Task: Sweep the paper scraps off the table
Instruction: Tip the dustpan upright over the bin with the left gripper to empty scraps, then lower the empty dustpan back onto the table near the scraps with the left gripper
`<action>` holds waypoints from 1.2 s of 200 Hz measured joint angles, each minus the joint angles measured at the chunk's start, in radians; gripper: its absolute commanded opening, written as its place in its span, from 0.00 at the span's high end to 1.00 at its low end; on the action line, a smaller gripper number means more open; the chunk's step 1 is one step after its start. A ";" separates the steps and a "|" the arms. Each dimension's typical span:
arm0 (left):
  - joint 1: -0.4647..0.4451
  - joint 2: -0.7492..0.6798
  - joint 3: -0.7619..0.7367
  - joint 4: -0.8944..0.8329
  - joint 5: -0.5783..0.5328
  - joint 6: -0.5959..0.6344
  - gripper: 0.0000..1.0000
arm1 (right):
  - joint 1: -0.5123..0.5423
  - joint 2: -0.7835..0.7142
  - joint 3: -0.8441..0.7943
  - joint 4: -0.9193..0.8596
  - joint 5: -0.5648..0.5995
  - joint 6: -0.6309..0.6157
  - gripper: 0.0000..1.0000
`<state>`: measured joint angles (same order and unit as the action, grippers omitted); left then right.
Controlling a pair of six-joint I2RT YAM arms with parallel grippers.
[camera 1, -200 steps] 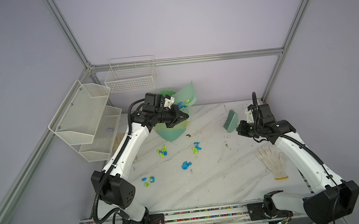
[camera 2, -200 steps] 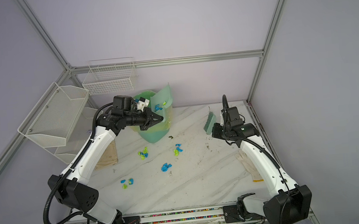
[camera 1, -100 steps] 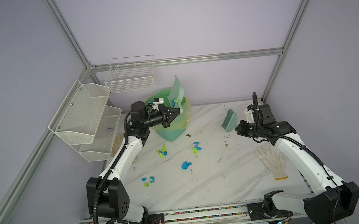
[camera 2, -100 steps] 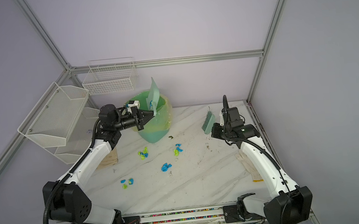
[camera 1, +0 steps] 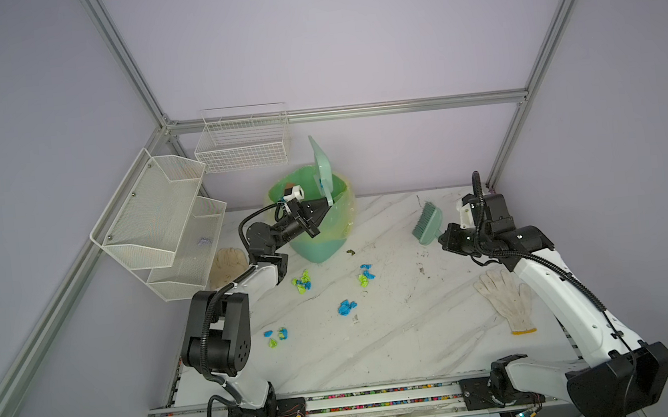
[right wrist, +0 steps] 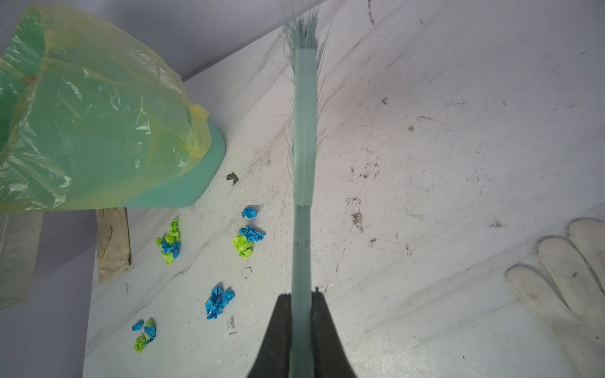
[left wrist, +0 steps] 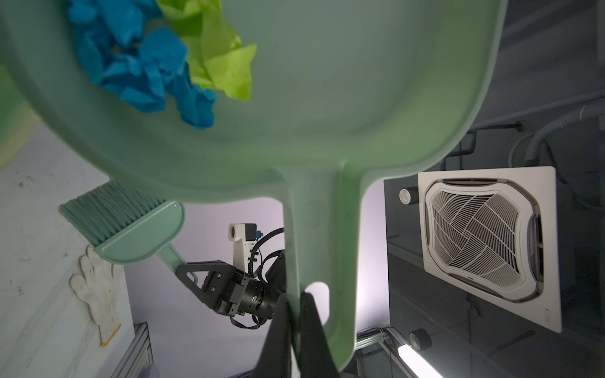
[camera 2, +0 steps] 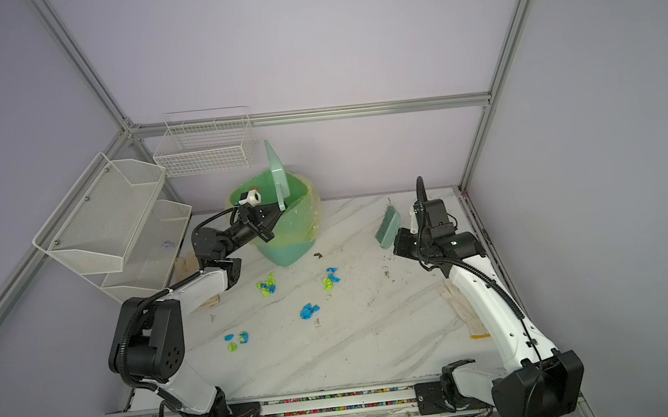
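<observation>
L gripper (left wrist: 296, 314), above white marble-look table (camera 1: 399, 337) and 1 green bag-lined bin (camera 1: 318, 240), clamps handle of 1 pale-green plastic dustpan (left wrist: 327, 98), tipped near-upright, handle down. R gripper (right wrist: 302, 314) pinches 1 teal bristle brush (camera 1: 427, 221). Four clumps of blue/lime paper scraps (camera 1: 347, 307) lie in front of bin, nearer L arm; more in pan.

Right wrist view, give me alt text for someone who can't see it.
The right hand is shut on the handle of a pale green brush held out over the marbled white table. Blue and lime paper scraps lie scattered near a bag-lined green bin; a white glove lies apart from them.
</observation>
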<state>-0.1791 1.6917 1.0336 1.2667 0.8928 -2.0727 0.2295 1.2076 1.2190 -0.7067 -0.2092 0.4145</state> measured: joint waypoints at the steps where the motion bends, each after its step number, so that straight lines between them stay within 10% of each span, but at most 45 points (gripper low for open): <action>1: 0.000 0.000 0.000 0.006 -0.002 -0.003 1.00 | 0.000 0.000 0.000 0.000 0.000 0.000 1.00; 177: -0.035 -0.013 -0.060 0.138 0.001 -0.016 1.00 | 0.000 -0.013 0.002 0.000 -0.008 0.008 1.00; 203: -0.036 -0.080 -0.063 -0.090 0.048 0.003 1.00 | 0.000 -0.013 0.002 -0.001 -0.008 0.008 1.00; 240: -0.065 -0.299 0.057 -0.911 0.066 0.466 1.00 | 0.000 -0.013 0.019 -0.006 -0.009 0.008 1.00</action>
<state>-0.2443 1.3930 1.0904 0.3553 0.9588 -1.6070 0.2291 1.1950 1.2377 -0.7132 -0.2184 0.4221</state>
